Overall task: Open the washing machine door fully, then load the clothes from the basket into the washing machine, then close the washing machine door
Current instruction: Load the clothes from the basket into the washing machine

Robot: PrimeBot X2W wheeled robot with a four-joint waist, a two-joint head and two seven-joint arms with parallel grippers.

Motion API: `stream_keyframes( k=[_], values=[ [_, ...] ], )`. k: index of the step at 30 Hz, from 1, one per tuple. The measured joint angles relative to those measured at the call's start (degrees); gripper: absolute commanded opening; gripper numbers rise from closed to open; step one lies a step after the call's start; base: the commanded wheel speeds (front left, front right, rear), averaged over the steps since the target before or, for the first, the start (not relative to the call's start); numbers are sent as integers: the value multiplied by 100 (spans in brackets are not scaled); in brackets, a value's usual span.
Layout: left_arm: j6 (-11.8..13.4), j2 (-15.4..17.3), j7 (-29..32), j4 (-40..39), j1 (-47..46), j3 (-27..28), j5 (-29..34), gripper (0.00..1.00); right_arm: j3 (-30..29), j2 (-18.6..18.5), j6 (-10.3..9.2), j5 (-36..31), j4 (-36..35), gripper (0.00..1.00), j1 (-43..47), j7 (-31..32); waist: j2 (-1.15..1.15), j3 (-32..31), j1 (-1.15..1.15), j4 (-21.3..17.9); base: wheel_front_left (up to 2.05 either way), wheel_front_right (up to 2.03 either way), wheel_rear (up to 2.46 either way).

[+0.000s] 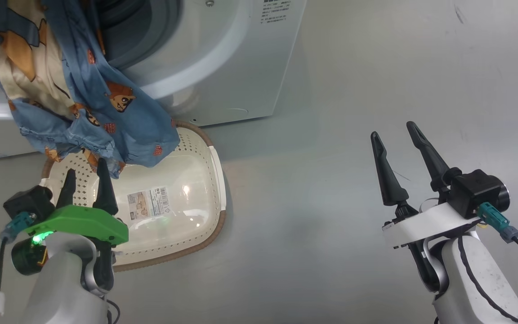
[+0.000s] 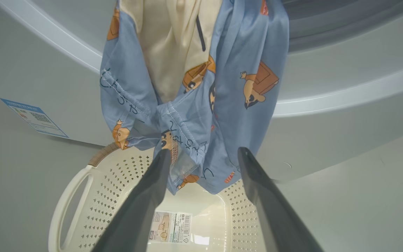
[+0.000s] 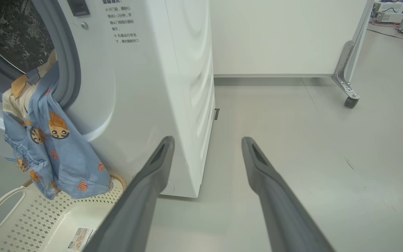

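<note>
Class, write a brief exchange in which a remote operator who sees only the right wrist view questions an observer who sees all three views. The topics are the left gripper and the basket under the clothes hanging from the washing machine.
Operator: Is the left gripper holding the clothes?
Observer: No. The left gripper is open. Its fingers point up just beneath the hem of the clothes and grip nothing.
Operator: What lies in the basket?
Observer: In the head view the base of the basket shows a barcode sticker and no garment lying on it. The hem of the clothes hangs over the basket's far end.
</note>
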Motion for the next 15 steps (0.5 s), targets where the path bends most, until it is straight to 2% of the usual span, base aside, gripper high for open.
stream_keyframes(
  k=[15],
  values=[
    [44, -10, 252, 642, -885, 133, -232, 100, 52, -25, 0, -30, -48, 100, -193, 0, 0, 512, 0, -240, 0, 0, 0]
  ],
)
